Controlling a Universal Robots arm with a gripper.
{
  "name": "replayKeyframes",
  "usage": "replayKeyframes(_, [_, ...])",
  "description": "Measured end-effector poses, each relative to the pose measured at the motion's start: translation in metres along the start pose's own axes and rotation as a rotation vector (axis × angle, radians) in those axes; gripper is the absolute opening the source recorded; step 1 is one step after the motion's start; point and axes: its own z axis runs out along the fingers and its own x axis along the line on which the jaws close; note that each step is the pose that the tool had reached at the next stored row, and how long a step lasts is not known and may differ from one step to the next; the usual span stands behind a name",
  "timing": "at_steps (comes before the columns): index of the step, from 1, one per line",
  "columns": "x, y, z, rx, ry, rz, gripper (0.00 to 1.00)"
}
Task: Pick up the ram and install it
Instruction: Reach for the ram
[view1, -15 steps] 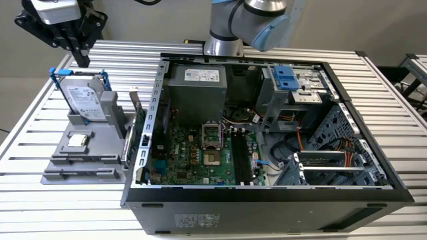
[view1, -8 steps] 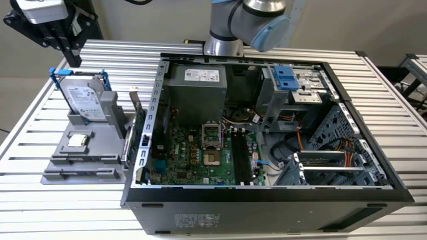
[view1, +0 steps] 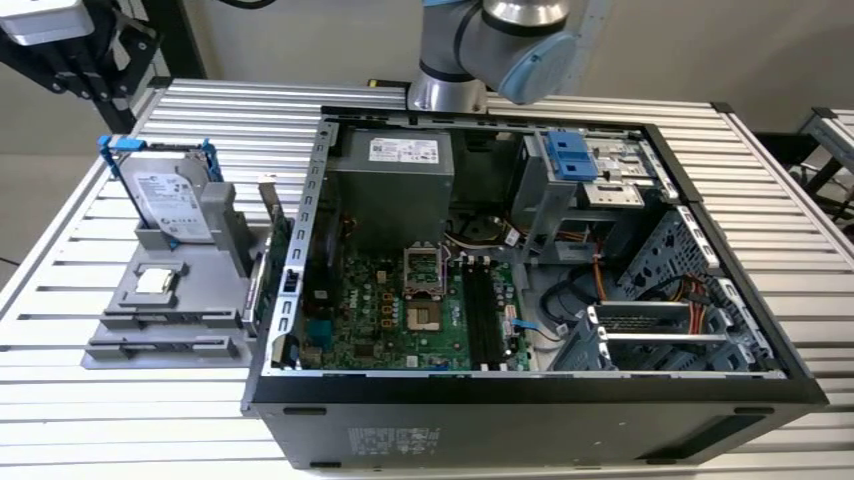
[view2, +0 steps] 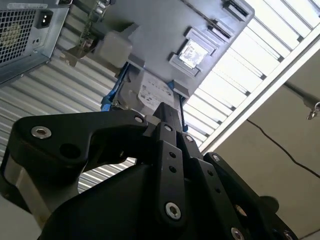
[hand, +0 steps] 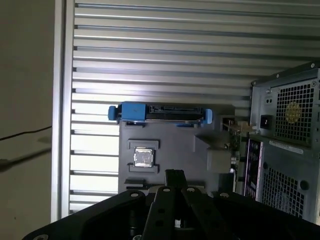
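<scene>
- The gripper (view2: 167, 112), a black two-finger tool on jointed metal links, looks pressed together at its tips in both wrist views, with nothing pinched between them.
- It hangs above a grey plastic parts holder (hand: 170, 150) that sits on the slatted aluminium surface (view1: 80, 420), just beside the open black computer case (view1: 534, 395).
- Below the tips, in the first wrist view, lies a small square silver processor chip (hand: 143, 156) in its recess. Beyond it stands the silver hard drive in its blue-handled frame (hand: 160, 112).
- The ram (view1: 254, 290) is hard to make out. My best reading is the thin dark stick standing on edge in the long slotted supports at the holder's front in the exterior view, in front of the processor chip.
- On that reading, the ram lies toward the front of the holder from the gripper, past the processor chip and not under the tips. Its long axis runs left to right in the exterior view, about parallel to the top edge of the drive frame.
- Inside the case, the long black memory slots (view1: 487, 310) on the green motherboard (view1: 387, 320) run roughly at right angles to the ram, and I cannot tell whether they hold any stick.
- I judge the pick-up as not yet done: the ram is in the holder and the gripper is apart from it.
</scene>
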Motion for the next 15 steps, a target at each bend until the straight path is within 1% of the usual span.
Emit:
replayKeyframes(4, [0.0095,0.0006,0.0002,0.0001,-0.0001,0.003,0.00])
replayKeyframes(7, [0.0140,0.0007,0.0003,0.0001,-0.0004,0.011,0.00])
replayKeyframes(13, [0.0145,0.0007,0.0004,0.0001,-0.0006,0.012,0.00])
replayKeyframes(15, [0.0146,-0.0009,0.0003,0.0002,-0.0005,0.012,0.00])
